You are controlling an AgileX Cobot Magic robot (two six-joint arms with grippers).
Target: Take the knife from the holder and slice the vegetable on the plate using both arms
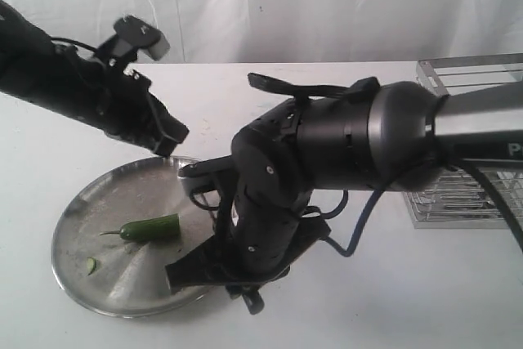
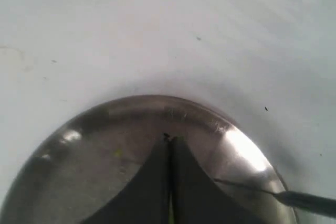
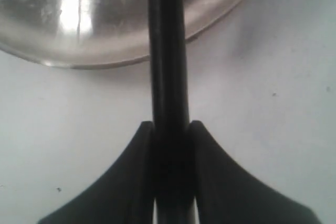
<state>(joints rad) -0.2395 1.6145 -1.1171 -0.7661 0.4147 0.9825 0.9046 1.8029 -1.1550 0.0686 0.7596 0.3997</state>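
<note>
Both my arms reach inward, wrists bent down.
My left gripper (image 2: 169, 182) has its fingers pressed together, empty; my right gripper (image 3: 170, 145) is clamped around a dark handle.

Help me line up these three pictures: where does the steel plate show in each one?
Exterior view: the plate lies lower left on the white table, pepper on it.
Left wrist view: it fills the lower half, behind the left gripper, which is shut.
Right wrist view: only its rim curves across the top, crossed by the knife in the right gripper.
Shared landmark: the shiny rim against the white table.
</note>
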